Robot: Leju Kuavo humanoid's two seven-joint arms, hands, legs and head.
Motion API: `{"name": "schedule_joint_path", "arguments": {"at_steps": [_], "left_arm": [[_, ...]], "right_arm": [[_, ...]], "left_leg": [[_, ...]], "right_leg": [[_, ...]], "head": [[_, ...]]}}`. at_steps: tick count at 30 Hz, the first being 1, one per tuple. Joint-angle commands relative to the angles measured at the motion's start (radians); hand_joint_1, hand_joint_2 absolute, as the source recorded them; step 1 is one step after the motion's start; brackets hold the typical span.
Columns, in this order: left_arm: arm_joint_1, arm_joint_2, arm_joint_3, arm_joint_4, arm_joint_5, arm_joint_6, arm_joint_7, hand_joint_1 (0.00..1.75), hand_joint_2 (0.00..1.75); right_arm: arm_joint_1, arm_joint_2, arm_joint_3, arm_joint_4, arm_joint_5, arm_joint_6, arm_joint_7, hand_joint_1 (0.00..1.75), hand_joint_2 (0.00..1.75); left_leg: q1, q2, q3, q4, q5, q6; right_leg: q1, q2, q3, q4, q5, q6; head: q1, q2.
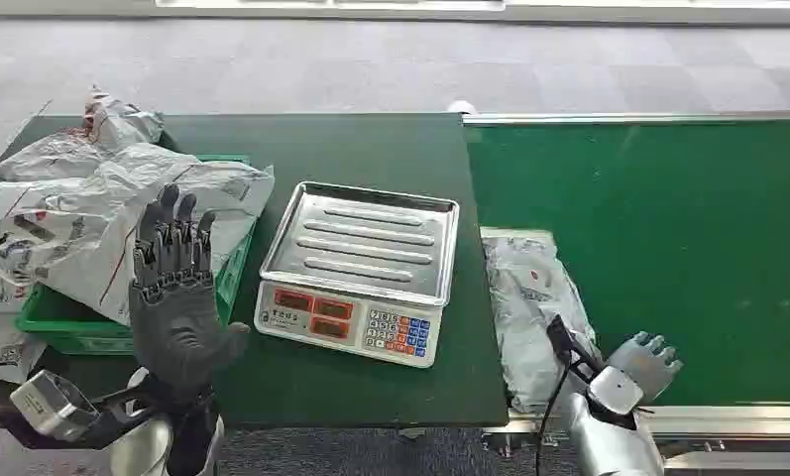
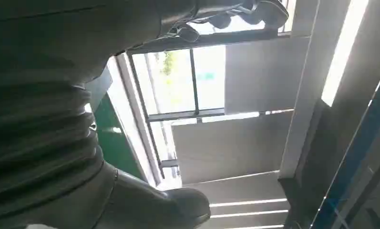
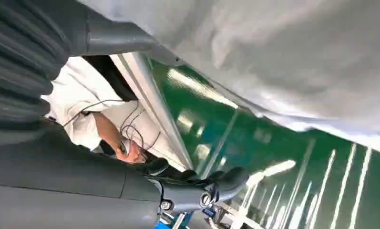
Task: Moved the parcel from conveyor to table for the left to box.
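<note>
— On the green conveyor belt [image 1: 658, 248], at its near left corner: what lies there?

— 1 grey plastic mailer parcel [image 1: 524, 297], flat, hard against the edge of the dark green table [image 1: 371, 149].

— And the right hand [image 1: 646, 362]?

— Just beside the parcel's near right side, low over the belt, fingers curled loosely and apart, nothing in them. Whether it touches the bag I cannot tell. In the right wrist view the pale bag [image 3: 273, 57] hangs close over the belt [image 3: 254, 157], and the hand's dark fingers [image 3: 197, 186] close on nothing.

— The left hand [image 1: 175, 297]?

— Raised over the table's near left part, upright, fingers straight and slightly spread, holding nothing.

— What else is on the table?

— 1 silver weighing scale with a steel tray [image 1: 363, 266] in the middle, and to its left a green plastic crate [image 1: 68, 327] heaped with grey and white mailer bags [image 1: 83, 213]. A person in a white top [image 3: 83, 114] shows beyond the belt in the right wrist view.
</note>
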Motion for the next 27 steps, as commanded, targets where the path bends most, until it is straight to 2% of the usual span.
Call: {"name": "schedule_joint_path", "arguments": {"at_steps": [1, 4, 10, 11, 13, 17, 20, 27], "left_arm": [[-0.046, 0.034, -0.008, 0.072, -0.027, 0.013, -0.047, 0.00, 1.75], [-0.060, 0.028, 0.008, 0.087, -0.033, 0.000, -0.065, 0.00, 1.75], [-0.061, 0.023, 0.011, 0.081, -0.039, -0.013, -0.064, 0.00, 1.75], [-0.061, 0.023, 0.012, 0.080, -0.043, -0.013, -0.066, 0.00, 1.75], [-0.062, 0.029, 0.009, 0.083, -0.046, -0.011, -0.069, 0.00, 1.75], [-0.058, 0.045, -0.003, 0.113, -0.049, -0.013, -0.085, 0.00, 1.75], [-0.075, 0.051, -0.008, 0.130, -0.050, -0.015, -0.096, 0.00, 1.75], [-0.084, 0.050, -0.004, 0.134, -0.052, -0.017, -0.099, 0.00, 1.75]], "right_arm": [[-0.177, 0.048, -0.141, 0.329, -0.236, 0.106, -0.710, 0.00, 1.75], [-0.172, 0.103, -0.073, 0.283, -0.293, 0.184, -0.902, 0.00, 1.75], [-0.153, 0.098, -0.001, 0.243, -0.358, 0.209, -0.903, 0.00, 1.75], [-0.150, 0.096, 0.031, 0.235, -0.392, 0.225, -0.971, 0.00, 1.75], [-0.148, 0.101, 0.080, 0.215, -0.431, 0.245, -1.025, 0.00, 1.75], [-0.140, 0.103, 0.112, 0.207, -0.453, 0.233, -1.015, 0.00, 1.75], [-0.129, 0.087, 0.163, 0.205, -0.514, 0.226, -1.054, 0.00, 1.75], [-0.132, 0.082, 0.199, 0.204, -0.557, 0.211, -1.067, 0.00, 1.75]], "left_leg": [[0.000, 0.003, 0.003, -0.002, 0.000, 0.000], [0.001, 0.011, 0.006, -0.002, -0.001, -0.001], [0.002, 0.011, 0.007, -0.002, -0.001, -0.002], [0.002, 0.011, 0.007, -0.001, -0.002, -0.003], [0.003, 0.013, 0.007, -0.001, -0.002, -0.003], [0.004, 0.016, 0.008, -0.003, -0.002, -0.004], [0.004, 0.019, 0.009, -0.002, -0.004, -0.008], [0.007, 0.025, 0.009, -0.004, -0.006, -0.010]], "right_leg": [[0.000, 0.002, 0.002, -0.002, 0.001, -0.001], [0.002, 0.010, 0.003, -0.002, 0.002, -0.001], [0.002, 0.010, 0.002, 0.000, 0.002, -0.003], [0.002, 0.011, 0.002, 0.001, 0.002, -0.003], [0.002, 0.013, 0.001, 0.001, 0.002, -0.003], [0.002, 0.016, 0.000, 0.002, 0.002, -0.005], [0.002, 0.020, -0.001, 0.004, 0.002, -0.006], [0.005, 0.026, -0.003, 0.004, 0.002, -0.009]], "head": [[0.000, 0.000], [0.000, 0.000], [0.000, 0.000], [0.000, 0.000], [0.000, 0.000], [0.000, 0.000], [0.000, 0.000], [0.000, 0.000]]}}
